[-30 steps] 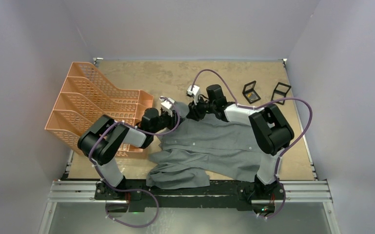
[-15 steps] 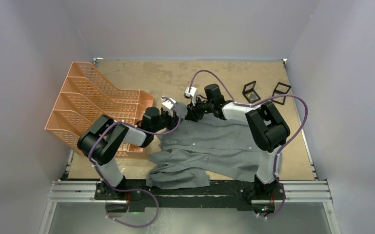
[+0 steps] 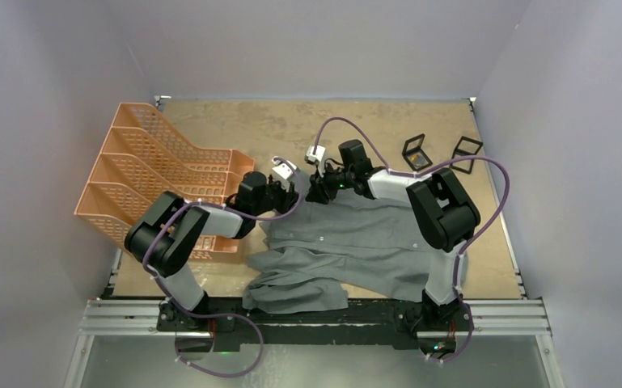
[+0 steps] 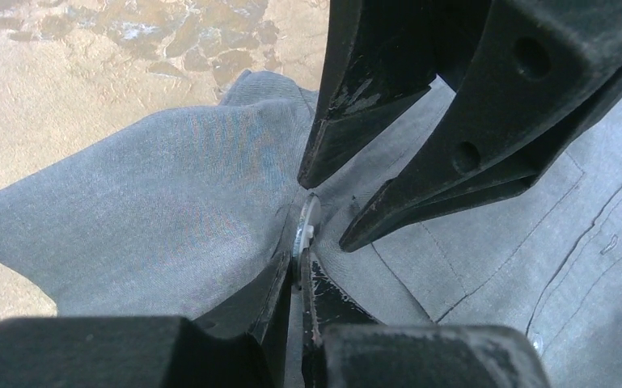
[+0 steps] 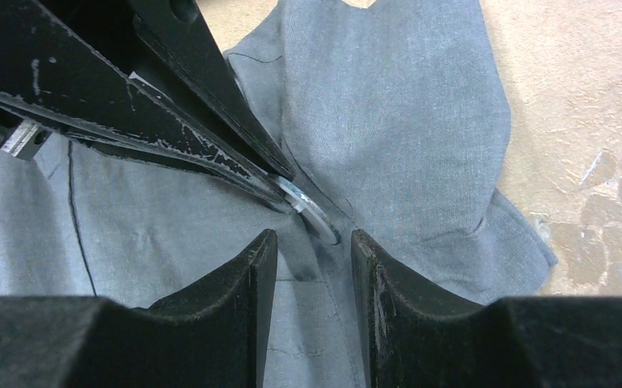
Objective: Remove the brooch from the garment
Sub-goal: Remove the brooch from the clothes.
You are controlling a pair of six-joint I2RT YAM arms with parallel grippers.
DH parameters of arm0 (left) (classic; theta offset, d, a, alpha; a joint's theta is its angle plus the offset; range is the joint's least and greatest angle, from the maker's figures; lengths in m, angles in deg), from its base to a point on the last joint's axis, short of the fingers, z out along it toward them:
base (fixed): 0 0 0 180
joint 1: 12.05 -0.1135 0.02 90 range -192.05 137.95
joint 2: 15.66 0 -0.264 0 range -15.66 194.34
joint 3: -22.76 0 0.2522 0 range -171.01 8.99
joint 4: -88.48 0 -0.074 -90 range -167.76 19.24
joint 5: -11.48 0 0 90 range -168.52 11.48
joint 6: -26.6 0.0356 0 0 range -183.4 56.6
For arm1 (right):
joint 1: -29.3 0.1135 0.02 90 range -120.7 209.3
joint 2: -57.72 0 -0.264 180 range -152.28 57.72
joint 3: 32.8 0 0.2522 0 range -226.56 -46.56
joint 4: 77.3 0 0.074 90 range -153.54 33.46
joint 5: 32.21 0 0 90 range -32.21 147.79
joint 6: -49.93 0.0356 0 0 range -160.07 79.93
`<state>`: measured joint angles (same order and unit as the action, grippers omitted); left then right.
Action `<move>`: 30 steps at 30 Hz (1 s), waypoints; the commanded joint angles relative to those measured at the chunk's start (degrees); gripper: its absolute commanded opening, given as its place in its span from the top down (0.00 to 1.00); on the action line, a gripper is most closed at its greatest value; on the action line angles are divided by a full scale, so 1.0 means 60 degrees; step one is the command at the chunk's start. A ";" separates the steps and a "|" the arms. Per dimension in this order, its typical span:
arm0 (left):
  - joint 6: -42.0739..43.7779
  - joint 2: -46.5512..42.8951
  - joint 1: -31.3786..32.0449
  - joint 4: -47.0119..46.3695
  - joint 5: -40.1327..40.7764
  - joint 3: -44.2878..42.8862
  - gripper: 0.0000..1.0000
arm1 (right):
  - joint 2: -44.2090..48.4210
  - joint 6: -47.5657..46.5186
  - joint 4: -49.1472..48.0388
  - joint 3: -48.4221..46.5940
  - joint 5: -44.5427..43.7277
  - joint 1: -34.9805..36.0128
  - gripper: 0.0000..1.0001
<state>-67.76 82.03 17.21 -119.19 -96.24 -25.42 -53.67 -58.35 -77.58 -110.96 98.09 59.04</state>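
The grey shirt (image 3: 356, 242) lies spread on the table, its collar end between the two grippers. The brooch (image 4: 305, 222) is a thin silvery disc seen edge-on, still against a raised fold of the shirt; it also shows in the right wrist view (image 5: 311, 212). My left gripper (image 4: 301, 263) is shut on the brooch's rim. My right gripper (image 5: 314, 242) is open, its fingers (image 4: 356, 121) straddling the fold just beyond the brooch, tip to tip with the left one. In the top view the left gripper (image 3: 295, 187) and the right gripper (image 3: 314, 190) meet at the shirt's far edge.
An orange mesh file rack (image 3: 162, 182) stands at the left, close behind my left arm. Two small black frames (image 3: 417, 152) (image 3: 467, 151) stand at the back right. Grey walls close in on the table (image 3: 234, 125) on three sides.
Both wrists have edged a little closer together over the shirt's collar end. The shirt has not moved.
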 commanded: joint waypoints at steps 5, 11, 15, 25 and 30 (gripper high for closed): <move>0.0394 -0.0127 -0.0071 0.0137 -0.0619 -0.0387 1.00 | -0.0144 0.0196 -0.0256 -0.0175 0.0623 0.0021 0.58; 0.0414 -0.0324 -0.0067 0.0064 -0.0637 -0.0287 1.00 | -0.0092 0.0579 -0.0507 0.0059 0.0540 -0.0214 0.58; 0.0587 -0.0586 -0.0071 0.0066 -0.0652 -0.0180 1.00 | 0.0148 0.0932 -0.0757 0.0363 0.0736 -0.0375 0.57; 0.1116 -0.1133 -0.0060 -0.0055 -0.0656 0.0235 1.00 | 0.0754 0.2129 -0.2060 0.1129 0.1921 -0.1262 0.55; 0.1370 -0.1293 -0.0004 -0.0116 -0.0773 0.0361 1.00 | 0.0831 0.2362 -0.2116 0.1097 0.2192 -0.1266 0.54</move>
<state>-62.21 76.43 17.21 -117.40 -99.32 -23.93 -51.75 -46.77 -87.11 -104.30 107.22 51.04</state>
